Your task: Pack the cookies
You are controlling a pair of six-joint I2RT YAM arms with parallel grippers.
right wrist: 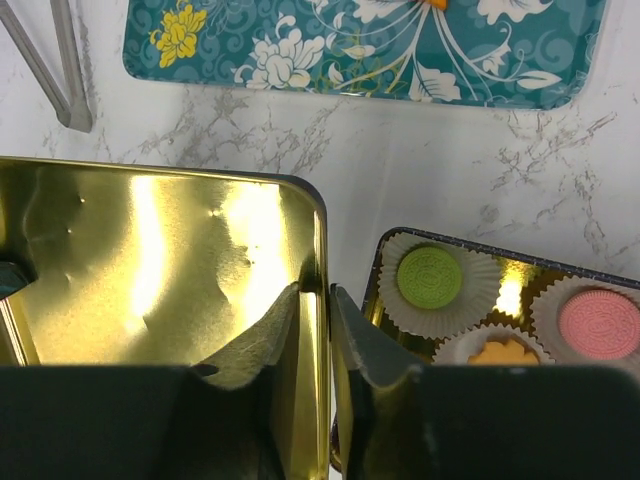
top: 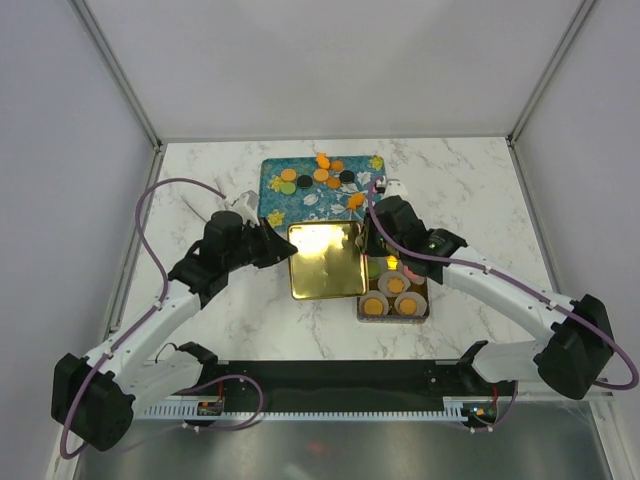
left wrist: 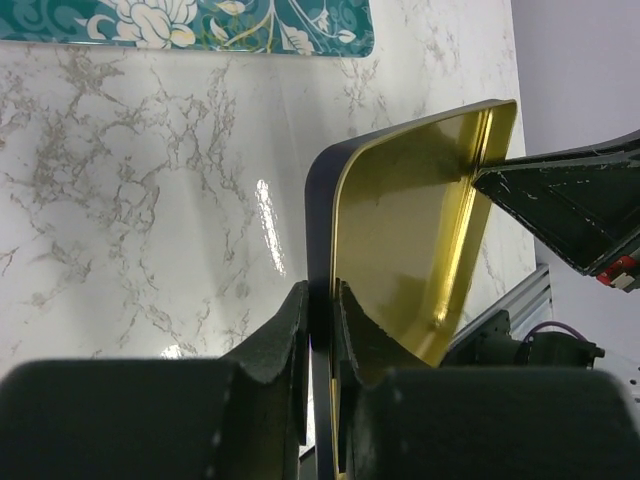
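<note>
A gold-lined tin lid (top: 325,260) is inside-up in the air over the table's middle, held between both arms. My left gripper (left wrist: 320,292) is shut on its left rim. My right gripper (right wrist: 315,292) straddles the lid's right rim with its jaws a sliver apart, so it stands open. Right of the lid is the tin box (right wrist: 480,243), with green (right wrist: 430,277), pink (right wrist: 598,323) and orange (right wrist: 503,352) cookies in white paper cups. Several loose cookies (top: 320,175), orange and black, lie on the teal floral tray (top: 275,200) behind the lid.
Metal tongs (top: 215,205) lie on the marble to the left of the tray. White walls close in the table on three sides. The arms' base rail (top: 330,385) runs along the near edge.
</note>
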